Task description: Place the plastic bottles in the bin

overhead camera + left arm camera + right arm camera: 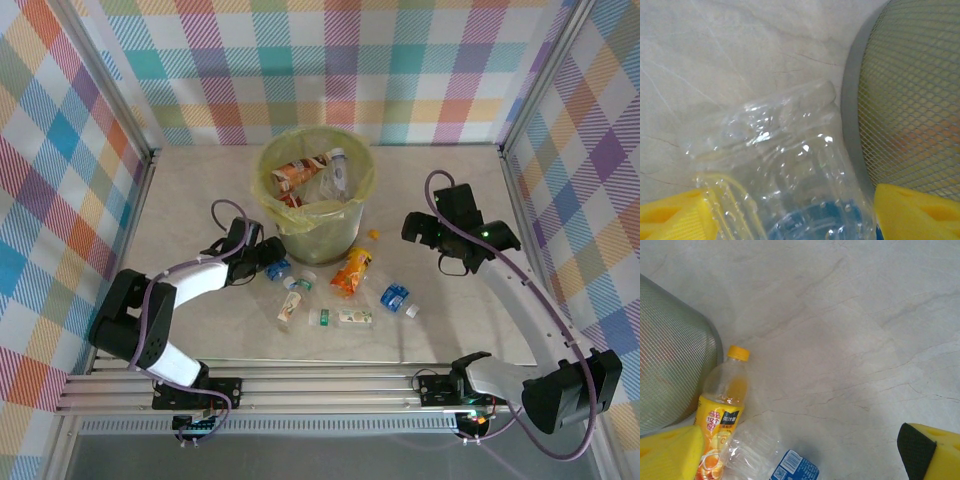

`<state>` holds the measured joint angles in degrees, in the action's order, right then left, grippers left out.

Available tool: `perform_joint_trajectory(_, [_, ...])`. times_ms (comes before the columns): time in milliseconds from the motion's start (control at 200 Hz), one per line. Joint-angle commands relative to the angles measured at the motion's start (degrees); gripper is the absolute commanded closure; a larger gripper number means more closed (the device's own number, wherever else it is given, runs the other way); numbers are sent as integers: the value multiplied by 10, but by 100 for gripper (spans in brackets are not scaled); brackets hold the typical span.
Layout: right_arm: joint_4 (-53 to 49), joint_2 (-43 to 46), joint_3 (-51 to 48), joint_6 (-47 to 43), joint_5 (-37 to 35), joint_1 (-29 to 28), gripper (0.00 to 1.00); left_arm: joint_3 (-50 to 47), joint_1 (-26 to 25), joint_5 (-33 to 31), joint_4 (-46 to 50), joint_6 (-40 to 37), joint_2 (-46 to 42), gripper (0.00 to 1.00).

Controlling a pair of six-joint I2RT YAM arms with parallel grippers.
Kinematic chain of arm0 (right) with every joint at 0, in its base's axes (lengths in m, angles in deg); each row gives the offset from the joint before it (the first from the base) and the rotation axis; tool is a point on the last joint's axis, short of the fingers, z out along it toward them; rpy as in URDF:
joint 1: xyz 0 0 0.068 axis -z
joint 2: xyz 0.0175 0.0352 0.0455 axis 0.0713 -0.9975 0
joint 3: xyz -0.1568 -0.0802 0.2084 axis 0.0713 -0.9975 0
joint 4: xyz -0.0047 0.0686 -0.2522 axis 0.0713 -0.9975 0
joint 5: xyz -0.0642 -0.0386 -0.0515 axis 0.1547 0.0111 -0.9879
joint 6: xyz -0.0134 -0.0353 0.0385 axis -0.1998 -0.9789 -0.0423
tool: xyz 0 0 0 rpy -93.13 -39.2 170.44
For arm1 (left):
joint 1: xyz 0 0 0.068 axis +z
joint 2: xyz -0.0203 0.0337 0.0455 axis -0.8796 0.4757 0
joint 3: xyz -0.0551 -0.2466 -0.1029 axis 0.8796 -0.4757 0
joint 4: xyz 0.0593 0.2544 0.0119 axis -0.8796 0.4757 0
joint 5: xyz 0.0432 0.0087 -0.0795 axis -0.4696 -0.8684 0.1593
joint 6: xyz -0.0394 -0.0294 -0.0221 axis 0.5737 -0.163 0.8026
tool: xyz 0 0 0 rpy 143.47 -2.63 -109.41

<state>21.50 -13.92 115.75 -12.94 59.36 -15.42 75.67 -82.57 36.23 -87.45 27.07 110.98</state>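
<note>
Plastic bottles [352, 270]: several loose, one between left gripper's [790, 202] parted jaws; right gripper [800, 452] wide.

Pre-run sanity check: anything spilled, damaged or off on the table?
Nothing spilled. Bottles on the table lie flat, several crushed; the orange juice bottle lies close to the bin, the clear blue-label bottle right beside its base.
</note>
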Motion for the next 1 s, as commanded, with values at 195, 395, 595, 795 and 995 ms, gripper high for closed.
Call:
perform_joint_trajectory(195, [15, 3, -8, 7, 17, 4, 0, -11, 22, -11, 6, 3, 13, 29])
perform_joint_trajectory(395, [27, 4, -14, 11, 29, 5, 0, -19, 35, -17, 5, 2, 8, 41])
perform_joint_trajectory(595, [35, 7, -25, 16, 34, 5, 0, -28, 44, -27, 9, -3, -17, 47])
perform_joint_trajectory(795, [48, 22, -37, 15, 39, 5, 0, -26, 46, -43, 36, -15, -73, 48])
perform_joint_trajectory(995, [58, 37, -50, 15, 38, 5, 0, -12, 46, -88, 98, -34, -154, 52])
